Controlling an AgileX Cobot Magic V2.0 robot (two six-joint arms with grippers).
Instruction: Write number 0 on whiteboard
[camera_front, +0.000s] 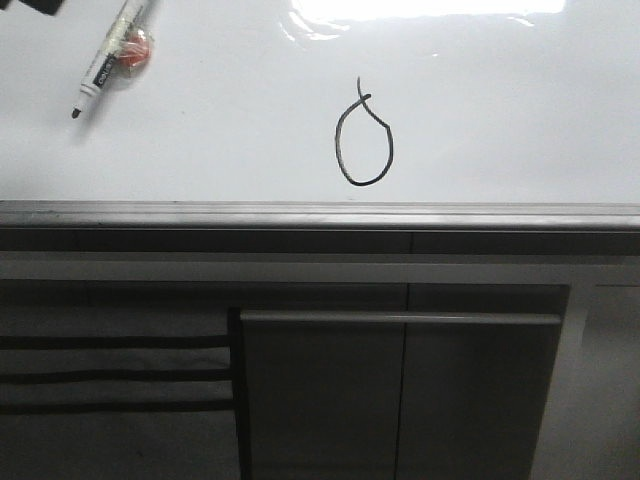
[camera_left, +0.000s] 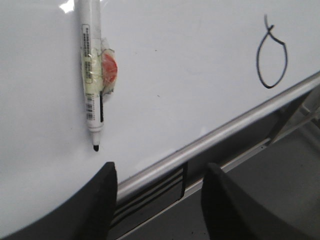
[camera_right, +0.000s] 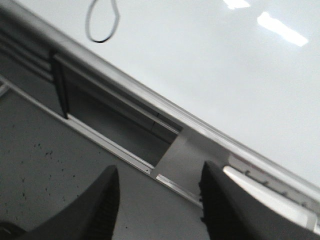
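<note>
Number 0 (camera_front: 363, 140) is drawn on the whiteboard (camera_front: 520, 110), just above its grey edge strip (camera_front: 320, 212). Marker (camera_front: 108, 55) lies uncapped at 10 o'clock from it, tip at 7 o'clock. Left end effector (camera_left: 157, 200) is spread, empty. Right end effector (camera_right: 157, 200) is spread, empty.

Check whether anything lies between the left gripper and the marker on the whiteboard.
Nothing visible does. The left gripper is open and empty; only bare whiteboard separates it from the marker, whose tip points toward the fingers.
</note>
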